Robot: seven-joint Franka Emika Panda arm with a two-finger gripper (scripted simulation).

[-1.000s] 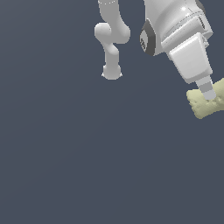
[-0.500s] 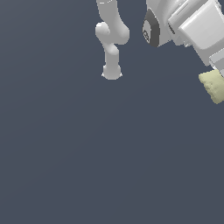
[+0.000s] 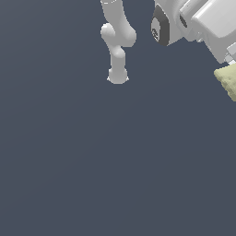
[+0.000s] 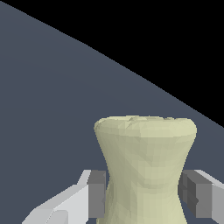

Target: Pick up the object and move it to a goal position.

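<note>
One white robot arm (image 3: 193, 23) enters from the top of the exterior view and reaches to that view's right edge, above a plain dark grey floor (image 3: 92, 161). The gripper (image 4: 144, 199) is closed on the object (image 4: 146, 166), its grey pads (image 4: 97, 192) pressing the narrow waist from both sides. The pale yellow-cream object is cut off at the exterior view's right edge.

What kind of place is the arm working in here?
Most likely a bare simulated test scene, not a real room: a flat, featureless grey floor, a lone white robot arm, and a pale yellow spool-shaped object between the fingers of the gripper. No furniture or walls show.
</note>
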